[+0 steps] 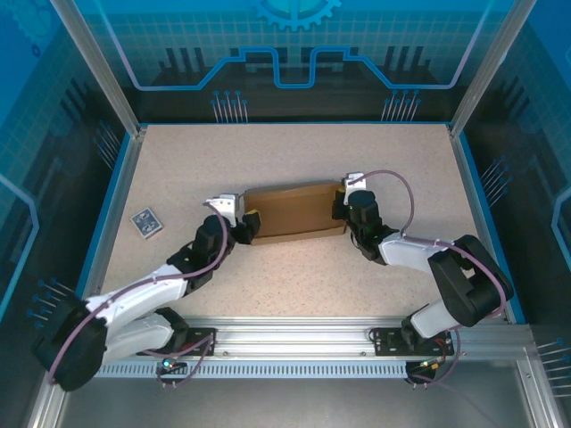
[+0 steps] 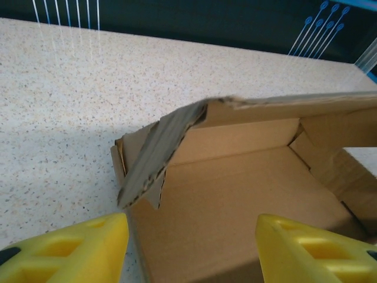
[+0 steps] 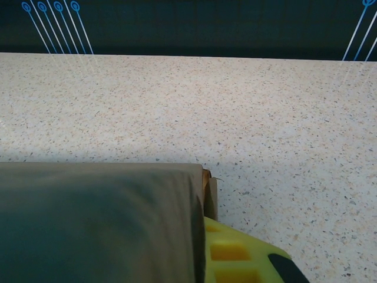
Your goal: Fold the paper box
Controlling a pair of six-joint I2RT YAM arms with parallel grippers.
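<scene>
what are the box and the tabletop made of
paper box: brown corrugated cardboard, matte and unprinted; the ragged flap edge and sharp creases point to it. table: smooth beige top with fine dark speckles, likely laminate or stone composite; the look leaves it open.

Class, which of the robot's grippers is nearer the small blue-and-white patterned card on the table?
Left. The left gripper is at the end of the brown cardboard box facing the card; the right gripper is at the opposite end.
</scene>
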